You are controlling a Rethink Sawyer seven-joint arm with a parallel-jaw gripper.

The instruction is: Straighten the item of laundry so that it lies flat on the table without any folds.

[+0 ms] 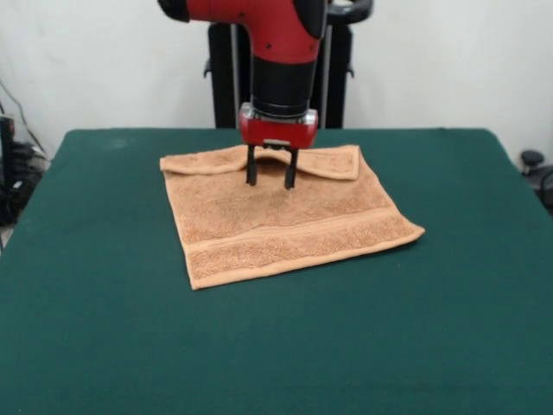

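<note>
An orange-tan terry towel (285, 225) lies on the dark green table (276, 346), a little behind the middle. Its far edge is folded over toward the front in a narrow flap (333, 162) that runs along the back. A woven band stripe crosses it near the front edge, and the front right corner points out to the right. My gripper (270, 180) hangs from the red and black arm over the far part of the towel, just in front of the folded flap. Its two dark fingers (251, 175) stand apart, tips close to the cloth, holding nothing.
The table's far edge runs just behind the towel. Dark equipment and cables stand off the table's left side (13, 173), and a dark object sits beyond the right edge (534, 164).
</note>
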